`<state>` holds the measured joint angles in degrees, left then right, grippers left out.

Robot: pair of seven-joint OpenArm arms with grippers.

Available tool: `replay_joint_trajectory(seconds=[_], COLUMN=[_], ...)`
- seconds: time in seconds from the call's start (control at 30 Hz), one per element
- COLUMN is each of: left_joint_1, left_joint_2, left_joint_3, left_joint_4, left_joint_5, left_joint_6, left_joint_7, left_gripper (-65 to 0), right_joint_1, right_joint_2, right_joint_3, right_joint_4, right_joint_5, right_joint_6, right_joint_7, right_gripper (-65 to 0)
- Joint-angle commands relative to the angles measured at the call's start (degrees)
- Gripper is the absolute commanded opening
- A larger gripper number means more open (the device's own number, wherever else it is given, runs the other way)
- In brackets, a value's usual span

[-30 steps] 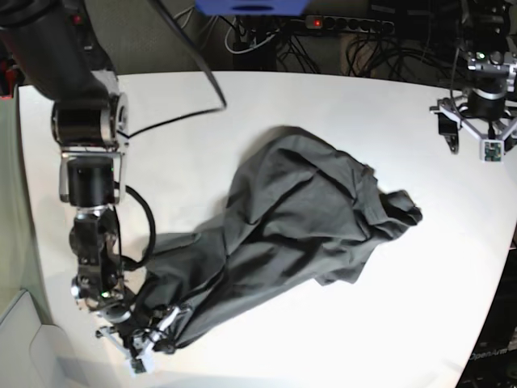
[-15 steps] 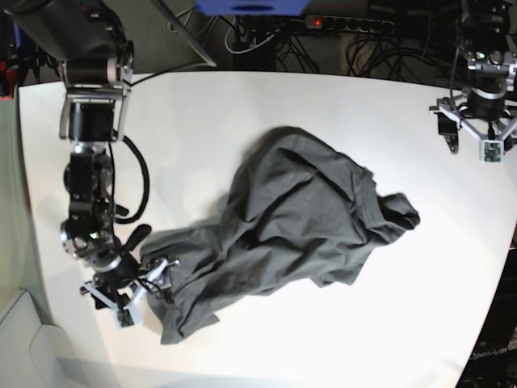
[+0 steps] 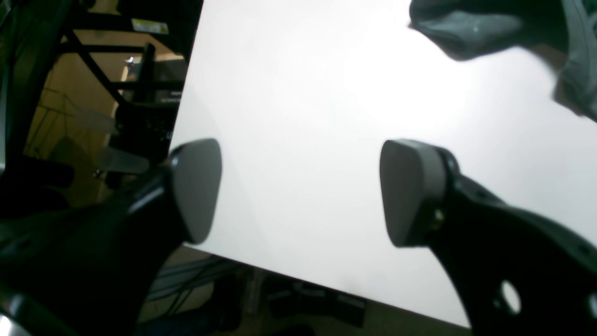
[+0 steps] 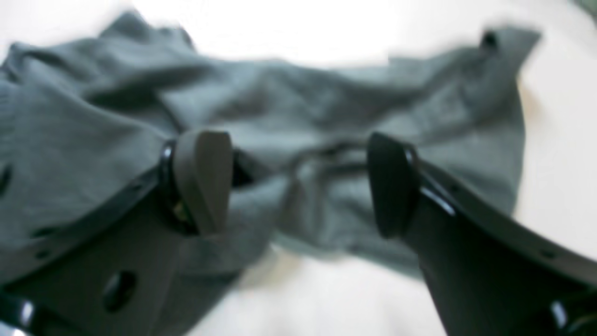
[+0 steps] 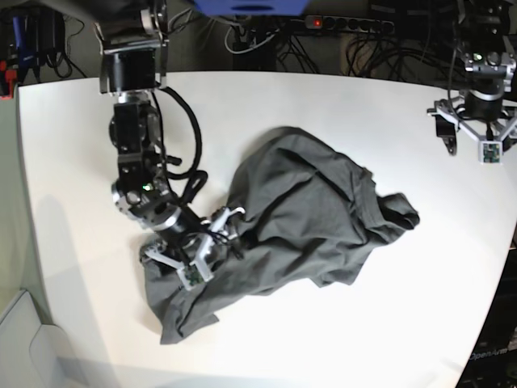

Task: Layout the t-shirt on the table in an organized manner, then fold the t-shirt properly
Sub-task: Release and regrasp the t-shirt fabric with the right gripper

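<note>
The dark charcoal t-shirt lies crumpled in the middle of the white table, one end trailing toward the front left. My right gripper hangs over that trailing part. In the right wrist view it is open, with wrinkled shirt cloth under and between its fingers and nothing gripped. My left gripper is at the far right of the table, away from the shirt. In the left wrist view it is open and empty over bare table, with a shirt fold at the top right.
A power strip and black cables lie behind the table's back edge. The table's edge runs just below my left gripper, with dark stands and floor beyond it. A pale grey surface sits off the front left corner.
My right arm has swung from the front left corner back and to the right, over the shirt's trailing end. That end has drawn in a little. My left arm has not moved.
</note>
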<state>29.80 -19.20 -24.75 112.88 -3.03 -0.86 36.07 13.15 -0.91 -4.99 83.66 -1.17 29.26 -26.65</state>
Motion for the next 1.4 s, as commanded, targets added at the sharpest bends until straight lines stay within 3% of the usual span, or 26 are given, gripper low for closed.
replay_joint_trajectory(seconds=[0.0, 0.17, 0.3, 0.4, 0.53, 0.67, 0.97, 1.17, 1.27, 1.37], left_joint_1=[0.13, 0.48, 0.75, 0.75, 0.75, 0.75, 0.04, 0.22, 0.66, 0.75], left_joint_2=[-0.71, -0.71, -0.71, -0.71, -0.71, -0.71, -0.71, -0.71, -0.71, -0.71], left_joint_3=[-0.26, -0.43, -0.43, -0.43, -0.52, -0.52, -0.43, -0.43, -0.43, -0.43], left_joint_4=[0.83, 0.83, 0.83, 0.83, 0.83, 0.83, 1.01, 1.10, 1.19, 1.19], left_joint_5=[0.35, 0.35, 0.35, 0.35, 0.35, 0.35, 0.35, 0.35, 0.35, 0.35], left_joint_6=[0.47, 0.47, 0.47, 0.47, 0.47, 0.47, 0.47, 0.47, 0.47, 0.47], left_joint_7=[-1.13, -1.13, -1.13, -1.13, -1.13, -1.13, -1.13, -1.13, -1.13, -1.13], left_gripper=[-13.7, -13.7, -13.7, -13.7, -13.7, -13.7, -13.7, -13.7, -13.7, -13.7], right_joint_1=[1.23, 4.13, 6.15, 6.68, 3.78, -3.87, -14.69, -10.73, -5.81, -1.15], right_joint_2=[-0.10, -0.37, -1.16, -0.72, 2.27, 5.96, 7.81, 7.81, 7.63, 7.46], right_joint_3=[-1.20, -6.57, -6.83, -6.92, -6.83, -6.83, -6.92, -6.83, -6.74, -6.74], right_joint_4=[1.40, -3.26, -11.26, -15.13, -14.16, -6.51, 10.36, 14.94, 12.12, 6.06], right_joint_5=[0.86, 0.86, 0.77, 0.77, 0.77, 0.77, 0.77, 0.77, 0.77, 0.77], right_joint_6=[1.91, 2.88, 2.88, 2.79, 1.65, -2.66, -2.66, -2.84, -2.84, -2.84], right_joint_7=[1.38, 1.12, 1.29, 1.29, 0.76, -1.61, -10.40, -11.28, -12.60, -13.92], right_gripper=[-21.8, -35.4, -40.0, -40.3, -40.4, -40.4, -40.3, -39.8, -39.4, -35.0])
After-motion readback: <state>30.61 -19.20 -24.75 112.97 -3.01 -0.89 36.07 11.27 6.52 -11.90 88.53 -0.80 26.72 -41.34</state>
